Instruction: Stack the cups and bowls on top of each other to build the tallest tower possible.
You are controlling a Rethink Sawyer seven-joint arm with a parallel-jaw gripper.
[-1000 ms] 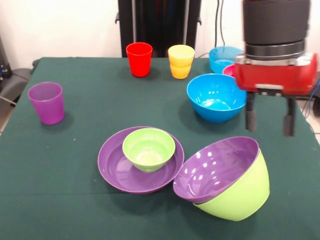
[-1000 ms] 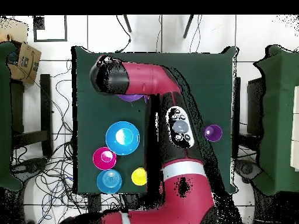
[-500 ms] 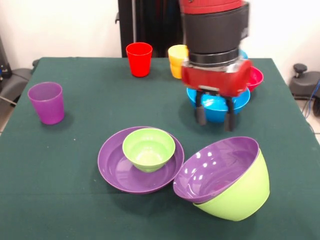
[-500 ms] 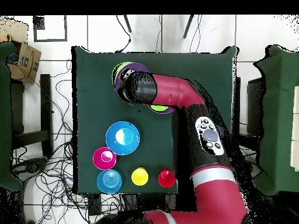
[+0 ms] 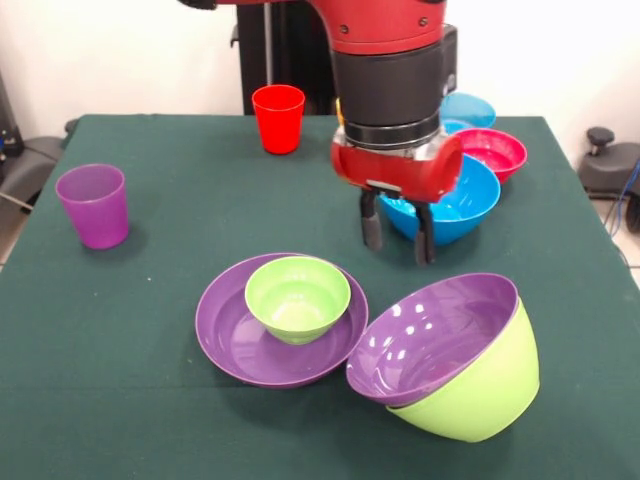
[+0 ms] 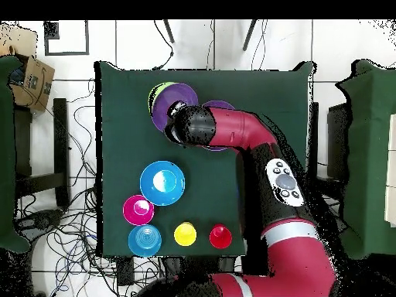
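Gripper (image 5: 398,237): two dark fingers (image 5: 371,228) spread apart, pointing down, nothing between them, hanging clear of the table (image 5: 150,390). Small green bowl (image 5: 298,297): upright, mouth up, seated inside the wide purple bowl (image 5: 281,320); lies below the fingers and off to the picture's left in the front view, near but not under them. Tilted pair: a purple bowl (image 5: 432,335) nested in a lime bowl (image 5: 482,381), leaning so the mouth faces up and toward the fingers; its raised rim sits just below and slightly right of the fingertips (nearest thing to them, by the look of it). Blue bowl (image 5: 455,203): behind the fingers, partly hidden by the wrist; red bowl (image 5: 492,152) and light blue bowl (image 5: 468,109) farther behind. Red cup (image 5: 278,118) far behind and left; purple cup (image 5: 93,205) well apart to the left; yellow cup (image 6: 185,233) shows only in the overhead view. Judgement: the coming move turns on which way the fingers go, left and down to the green bowl's rim, or straight down onto the tilted rim; round rims offer no long axis, so any approach across a wall would serve.
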